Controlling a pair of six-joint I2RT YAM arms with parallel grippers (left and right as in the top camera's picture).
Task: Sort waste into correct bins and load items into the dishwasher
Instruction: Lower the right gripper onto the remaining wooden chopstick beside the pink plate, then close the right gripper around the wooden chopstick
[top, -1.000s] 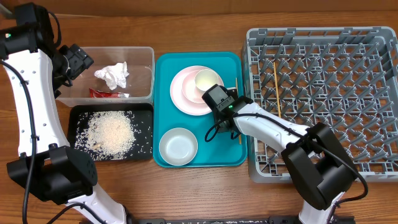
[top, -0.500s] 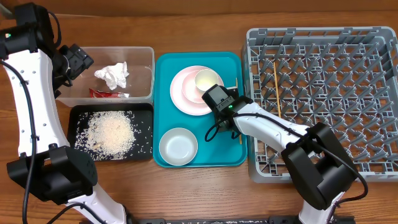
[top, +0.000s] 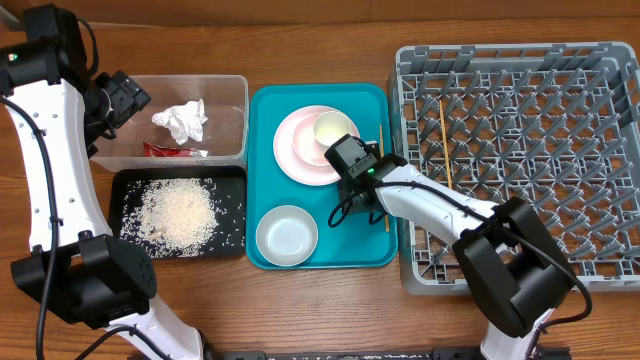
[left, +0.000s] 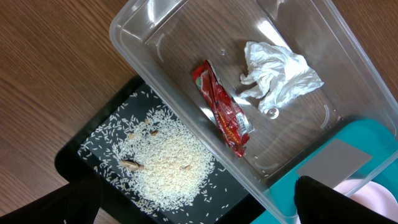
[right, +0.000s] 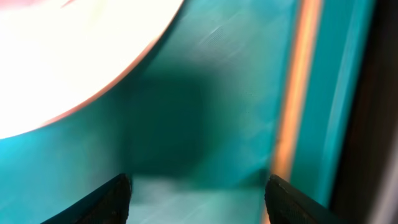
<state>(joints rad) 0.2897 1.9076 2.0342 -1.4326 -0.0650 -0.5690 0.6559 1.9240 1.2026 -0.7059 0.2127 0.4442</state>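
Observation:
My right gripper (top: 360, 196) (right: 198, 200) hangs low over the teal tray (top: 375, 250), open, with only bare tray between its fingers. A wooden chopstick (top: 382, 182) (right: 297, 93) lies on the tray along the inner edge of the right finger (right: 298, 202). The stacked white and pink plates (top: 298, 150) (right: 68, 50) carry a small cup (top: 331, 128). A white bowl (top: 286, 236) sits below them. A second chopstick (top: 445, 145) lies in the grey rack (top: 520, 60). My left gripper (top: 122, 100) (left: 199, 208) is open above the clear tub (left: 155, 93), which holds the tissue (left: 280, 73) and red wrapper (left: 221, 111). Rice (left: 165, 163) covers the black tray (left: 81, 155).
The tub (top: 235, 90) and black tray (top: 125, 180) stand one behind the other left of the teal tray. The rack's upright pegs fill the right of the table. Bare wooden tabletop (top: 300, 40) runs along the back and front edges.
The right gripper's jaws have spread a little wider over the teal tray. The left arm has not moved.

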